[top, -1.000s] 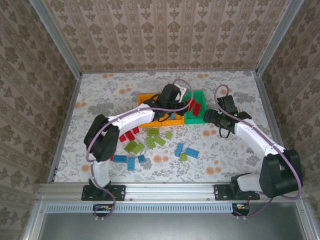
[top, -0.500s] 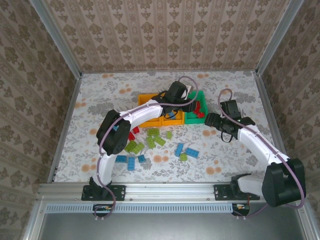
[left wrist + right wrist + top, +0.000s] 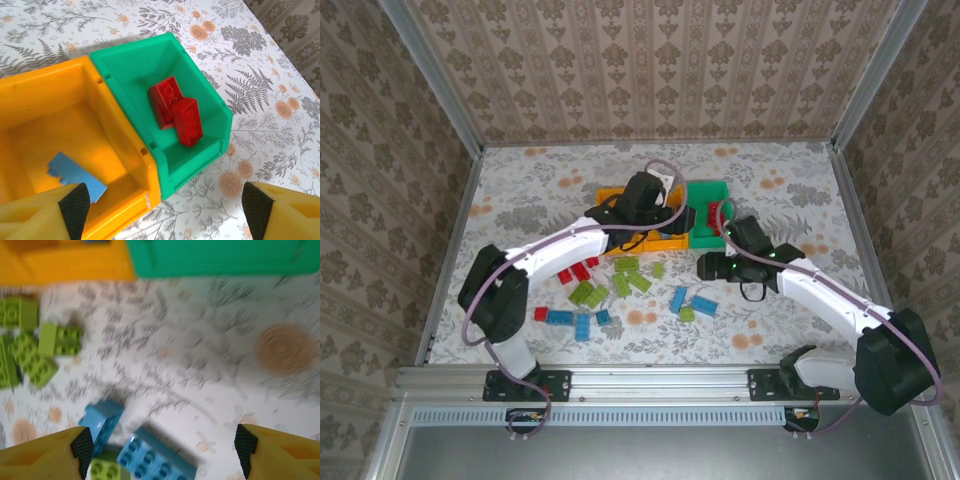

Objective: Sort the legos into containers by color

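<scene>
The containers stand in a row: a green bin (image 3: 200, 165) (image 3: 708, 190) joined to an orange bin (image 3: 45, 100) (image 3: 617, 197). Two red legos (image 3: 176, 111) lie in the green bin. A blue lego (image 3: 76, 176) lies in the orange one. My left gripper (image 3: 166, 210) (image 3: 680, 217) hovers open above the bins' near edge, holding nothing. My right gripper (image 3: 162, 445) (image 3: 706, 267) is open and empty, low over the table in front of the green bin. Blue legos (image 3: 152, 460) and a lime one (image 3: 105, 471) lie just below it, though the right wrist view is blurred.
Loose legos are scattered on the flowered table in front of the bins: red ones (image 3: 575, 272), lime green ones (image 3: 630, 280) (image 3: 30, 350) and blue ones (image 3: 575, 320) (image 3: 695, 300). Walls enclose the table on three sides.
My left gripper has opened and drawn back to the left from over the green bin. My right arm has swung left and down towards the blue legos.
</scene>
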